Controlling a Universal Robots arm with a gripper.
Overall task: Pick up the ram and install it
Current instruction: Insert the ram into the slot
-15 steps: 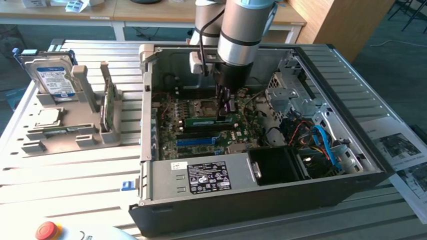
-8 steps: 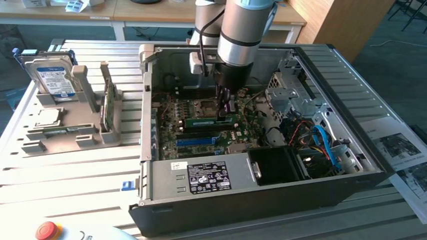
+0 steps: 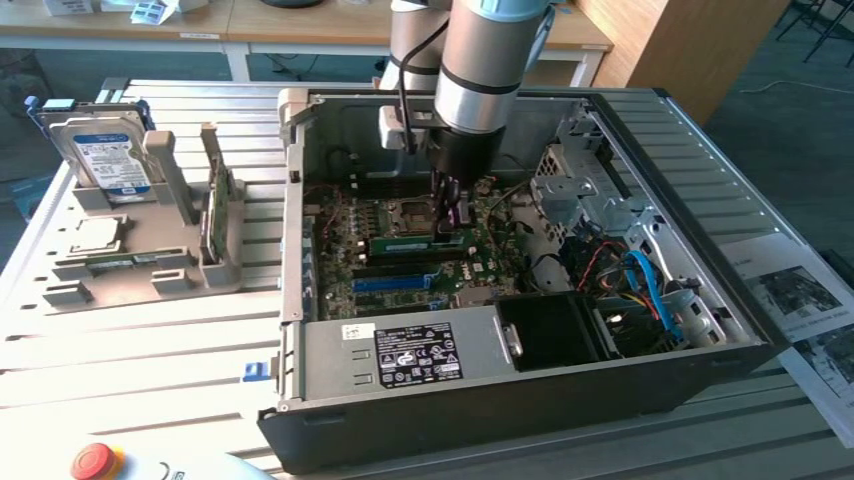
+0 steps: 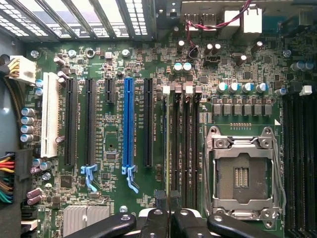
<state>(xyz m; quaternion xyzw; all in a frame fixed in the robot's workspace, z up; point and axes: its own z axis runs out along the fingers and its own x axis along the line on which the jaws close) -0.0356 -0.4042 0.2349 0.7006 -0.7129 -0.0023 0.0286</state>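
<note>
The ram (image 3: 400,243) is a thin green stick lying level over the motherboard (image 3: 400,295) inside the open computer case. My gripper (image 3: 451,232) reaches straight down into the case and is shut on the ram near its end toward the exterior view's right. In the wrist view the ram (image 4: 167,148) shows edge-on as a thin line running away from my gripper (image 4: 169,218), along the black memory slots (image 4: 184,148) beside the CPU socket (image 4: 242,173). Whether it sits fully in a slot I cannot tell.
A blue slot strip (image 4: 128,124) and black expansion slots lie beside the memory slots. The power supply (image 3: 400,355) fills the case's near side, with cables (image 3: 641,280) toward the exterior view's right. Outside the case, a grey holder (image 3: 147,250) carries a blue-labelled hard drive (image 3: 104,150) and another green board (image 3: 214,215).
</note>
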